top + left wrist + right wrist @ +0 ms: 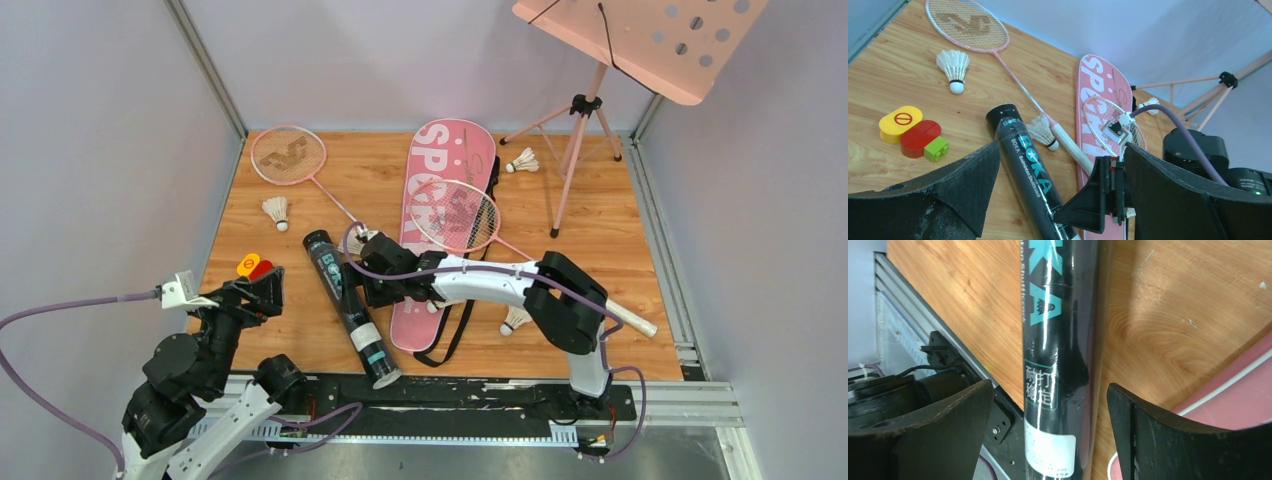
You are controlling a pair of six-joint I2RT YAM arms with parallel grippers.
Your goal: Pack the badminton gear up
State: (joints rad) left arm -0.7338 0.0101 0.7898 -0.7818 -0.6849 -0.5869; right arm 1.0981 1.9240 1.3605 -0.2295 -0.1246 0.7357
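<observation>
Nearest me on the left, my left gripper [1060, 146] hangs high over the wooden table [620, 230]. Its jaws are spread wide and there is nothing between them. A small yellow, red and green toy block [253, 266] sits below it.

The long black tube with teal lettering [350, 310] lies flat on the boards, running from the near edge away towards the left. My right gripper [1049, 385] straddles it with its fingers wide apart. A gap shows on each side, so it holds nothing.

Just right of the tube lies the flat pink "SPORT" racket bag [447, 150]. A thin pink racket [457, 215] rests across it, and a white feather shuttlecock [516, 320] sits near the bag's near end.

Further back on the left are the second pink racket [288, 155] and another shuttlecock [276, 211]. A third shuttlecock [522, 161] lies by the pink music stand [590, 120].
</observation>
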